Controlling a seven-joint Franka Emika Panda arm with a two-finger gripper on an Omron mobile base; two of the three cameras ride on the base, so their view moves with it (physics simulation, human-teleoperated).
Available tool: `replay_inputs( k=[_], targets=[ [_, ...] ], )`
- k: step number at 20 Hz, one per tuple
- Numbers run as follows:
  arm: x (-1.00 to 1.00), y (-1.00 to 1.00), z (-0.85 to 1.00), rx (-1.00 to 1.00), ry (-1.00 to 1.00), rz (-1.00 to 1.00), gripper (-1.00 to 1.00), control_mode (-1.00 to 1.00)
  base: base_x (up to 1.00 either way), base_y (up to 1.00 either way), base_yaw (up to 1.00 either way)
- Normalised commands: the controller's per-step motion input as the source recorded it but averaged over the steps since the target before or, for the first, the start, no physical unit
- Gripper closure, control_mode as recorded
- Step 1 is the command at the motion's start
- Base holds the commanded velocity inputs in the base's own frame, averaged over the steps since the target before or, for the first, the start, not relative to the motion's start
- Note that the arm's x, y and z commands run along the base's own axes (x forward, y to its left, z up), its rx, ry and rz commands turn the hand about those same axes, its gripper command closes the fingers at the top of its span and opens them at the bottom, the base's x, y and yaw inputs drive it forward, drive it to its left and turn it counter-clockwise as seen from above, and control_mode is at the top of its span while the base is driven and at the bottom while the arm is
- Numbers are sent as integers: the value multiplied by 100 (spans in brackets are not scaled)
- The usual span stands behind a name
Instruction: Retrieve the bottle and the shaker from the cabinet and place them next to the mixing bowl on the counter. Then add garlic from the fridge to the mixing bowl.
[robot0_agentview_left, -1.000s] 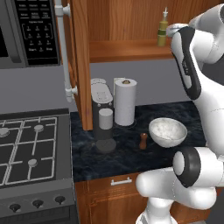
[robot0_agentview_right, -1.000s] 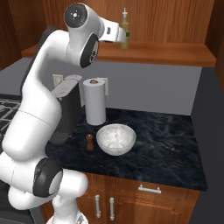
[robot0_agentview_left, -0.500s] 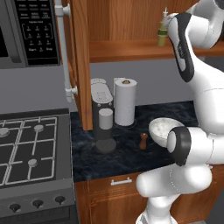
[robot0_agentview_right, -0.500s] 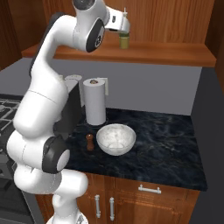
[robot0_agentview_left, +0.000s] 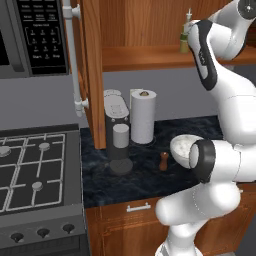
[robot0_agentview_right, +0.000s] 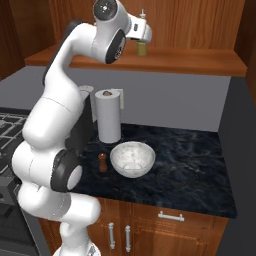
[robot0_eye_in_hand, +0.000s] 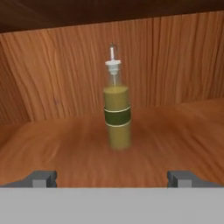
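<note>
1 hand (robot0_eye_in_hand: 112, 178) (open) nearer bottle (robot0_eye_in_hand: 117, 113)

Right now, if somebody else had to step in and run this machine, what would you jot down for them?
Pincer: open, holding nothing, up at the cabinet shelf, aimed at the bottle.
Bottle: upright on the shelf, untouched.
Shaker: already on the counter, beside the bowl.
Left: grab the bottle, set it by the bowl, then put garlic from the fridge into the bowl.

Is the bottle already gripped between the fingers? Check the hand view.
No, the bottle stands upright on the cabinet shelf ahead of the open fingers, untouched.
</note>
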Motion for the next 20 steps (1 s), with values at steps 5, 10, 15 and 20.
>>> replay_inputs(
  k=[5, 10, 15, 20],
  targets=[
    [66, -8, 0, 0, 0, 1, -100, -100, 0, 0, 0],
    [52, -28, 0, 0, 0, 2, -100, -100, 0, 0, 0],
    [60, -12, 0, 0, 0, 1, -100, -100, 0, 0, 0],
    [53, -17, 0, 0, 1, 1, -100, -100, 0, 0, 0]
  ],
)
